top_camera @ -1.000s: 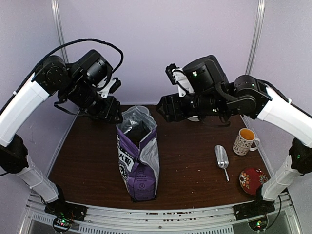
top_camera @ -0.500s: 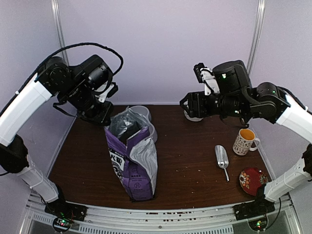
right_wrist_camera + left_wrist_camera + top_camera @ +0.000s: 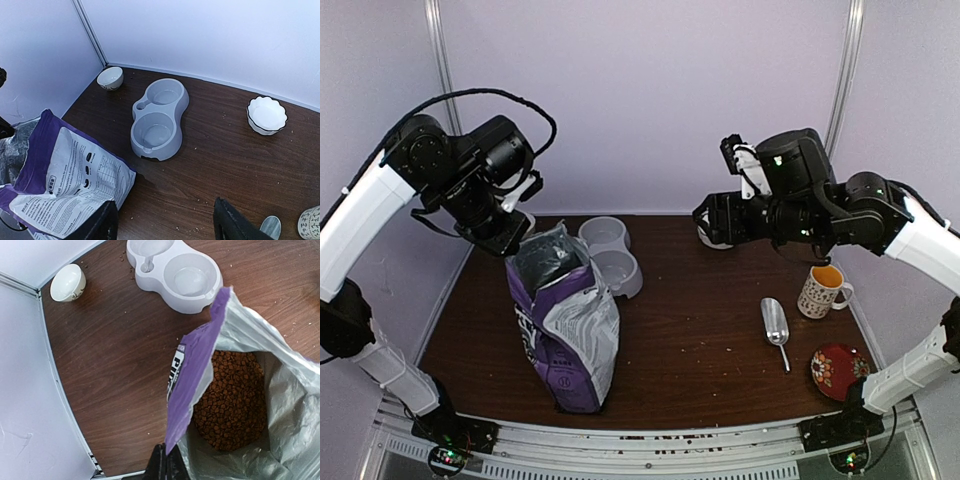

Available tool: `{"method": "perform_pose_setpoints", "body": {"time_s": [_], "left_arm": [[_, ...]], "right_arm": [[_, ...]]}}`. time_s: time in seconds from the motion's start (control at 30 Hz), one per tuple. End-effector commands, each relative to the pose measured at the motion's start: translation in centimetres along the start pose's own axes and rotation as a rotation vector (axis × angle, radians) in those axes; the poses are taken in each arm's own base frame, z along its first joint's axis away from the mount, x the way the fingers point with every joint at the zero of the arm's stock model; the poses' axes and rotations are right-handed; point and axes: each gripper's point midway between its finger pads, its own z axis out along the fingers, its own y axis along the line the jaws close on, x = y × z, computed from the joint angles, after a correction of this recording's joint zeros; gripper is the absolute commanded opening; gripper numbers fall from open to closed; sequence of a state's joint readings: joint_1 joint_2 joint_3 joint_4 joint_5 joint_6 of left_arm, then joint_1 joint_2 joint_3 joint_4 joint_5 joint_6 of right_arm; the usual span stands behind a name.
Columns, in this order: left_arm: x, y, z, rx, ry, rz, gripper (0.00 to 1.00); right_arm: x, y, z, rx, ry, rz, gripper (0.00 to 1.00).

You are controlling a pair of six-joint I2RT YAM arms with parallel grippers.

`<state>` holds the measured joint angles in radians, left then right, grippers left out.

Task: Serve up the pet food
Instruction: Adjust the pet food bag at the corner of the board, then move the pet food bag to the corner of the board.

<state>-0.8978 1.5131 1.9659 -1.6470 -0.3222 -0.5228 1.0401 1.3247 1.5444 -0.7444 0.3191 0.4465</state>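
Step in hand, by judgement: pulling the bag (image 3: 565, 335) aside to the near left of the table (image 3: 720, 330), before any serving. Pinched fully closed on the purple rim of the bag mouth with the left gripper (image 3: 165, 467). Hanging high at the far right: the right gripper (image 3: 165, 222), jaws wide apart, nothing held.

Next, probably: fetching the scoop (image 3: 775, 325) lying at the right with the free pincer, or tipping the bag toward the double bowl (image 3: 160, 120). Calls for a firm hold on the rim, being soft foil and likely to fold.

Containers, large to small:
- Bag: tilted, with the pet food (image 3: 230, 400) low inside, brown pellets.
- Double bowl, just beside the bag on its far-right side: no food in either well.
- Cup (image 3: 820, 290), at the right: yellow-orange inside, contents not possible to tell.
- White scalloped bowl (image 3: 266, 115), far right, and small bowl (image 3: 110, 77), far left: nothing visible inside.
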Motion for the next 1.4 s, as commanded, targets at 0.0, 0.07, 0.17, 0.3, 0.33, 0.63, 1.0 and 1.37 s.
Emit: {"method": "perform_pose_setpoints", "body": {"time_s": [0.0, 0.07, 0.17, 0.3, 0.33, 0.63, 1.0, 1.37], "left_arm": [[0.4, 2.1, -1.4, -0.043, -0.058, 0.006, 0.00], [0.5, 1.7, -1.4, -0.011, -0.068, 0.006, 0.00], [0.3, 1.1, -1.8, 0.040, -0.099, -0.006, 0.09], [0.1, 0.3, -2.2, 0.100, -0.123, -0.025, 0.27], [0.1, 0.2, -2.2, 0.106, -0.124, -0.028, 0.32], [-0.1, 0.7, -4.0, 0.137, -0.187, -0.091, 0.79], [0.3, 1.6, -4.3, 0.132, -0.218, -0.150, 0.98], [0.1, -0.3, -6.3, 0.276, -0.208, -0.203, 0.98]], "right_arm": [[-0.3, -0.5, 0.1, 0.025, -0.004, 0.014, 0.67], [-0.1, -0.5, 0.3, 0.027, 0.003, 0.013, 0.67], [0.1, -0.5, 0.5, 0.032, 0.011, 0.014, 0.67], [0.4, -0.6, 0.7, 0.039, 0.019, 0.012, 0.67], [0.5, -0.6, 0.7, 0.042, 0.022, 0.013, 0.67], [1.0, -1.3, 0.8, 0.065, 0.020, 0.013, 0.68], [1.8, -3.1, 0.7, 0.089, -0.005, 0.037, 0.92], [2.9, -5.1, 1.0, 0.144, 0.004, 0.052, 1.00]]}}
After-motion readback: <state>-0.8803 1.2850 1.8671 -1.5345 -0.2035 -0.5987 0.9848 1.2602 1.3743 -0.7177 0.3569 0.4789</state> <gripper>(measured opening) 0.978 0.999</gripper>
